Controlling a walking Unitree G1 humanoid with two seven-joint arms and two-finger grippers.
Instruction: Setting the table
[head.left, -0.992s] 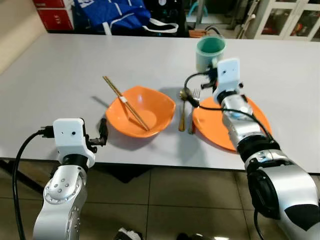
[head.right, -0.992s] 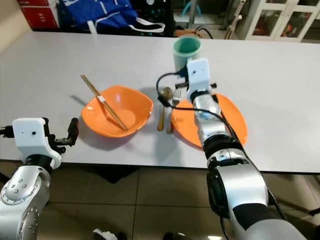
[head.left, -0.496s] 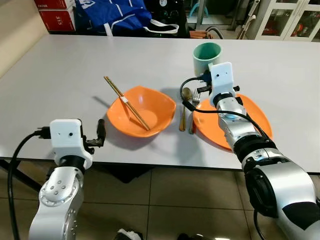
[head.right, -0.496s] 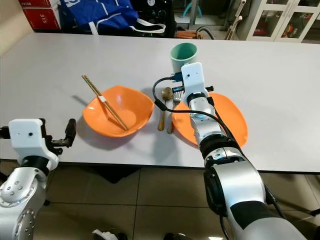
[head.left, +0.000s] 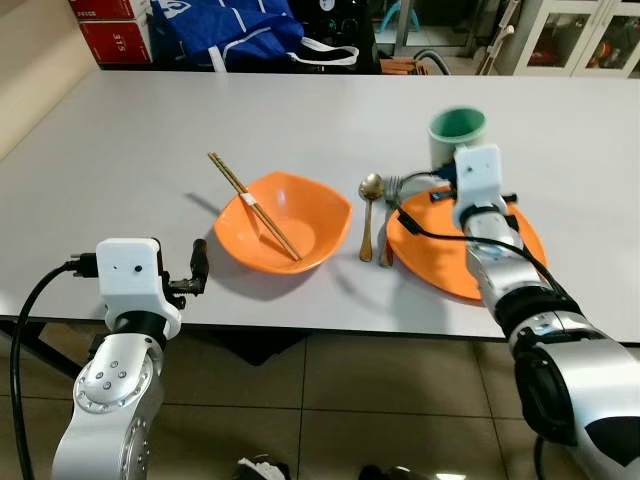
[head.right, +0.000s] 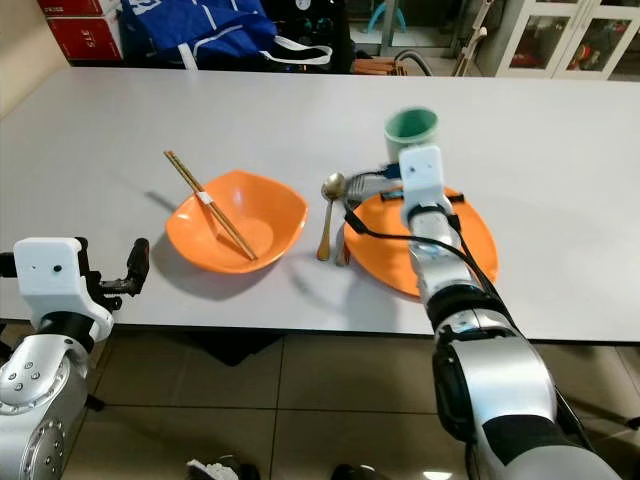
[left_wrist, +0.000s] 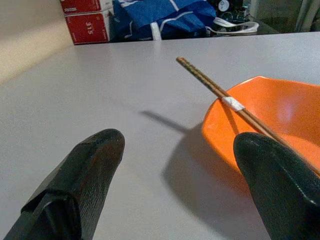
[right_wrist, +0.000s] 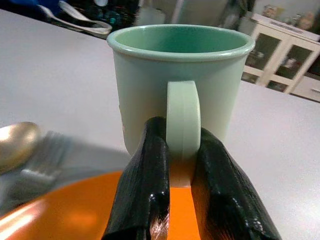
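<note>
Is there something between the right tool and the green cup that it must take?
Nothing visible. The right tool is already shut on the handle of the pale green plastic cup, above the far edge of the flat orange plate.

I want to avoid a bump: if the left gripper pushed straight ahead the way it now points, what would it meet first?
Probably the orange bowl: the open left gripper points across bare table at its near rim, where the chopsticks rest. Depth is unclear, and its other finger's line looks free.
</note>
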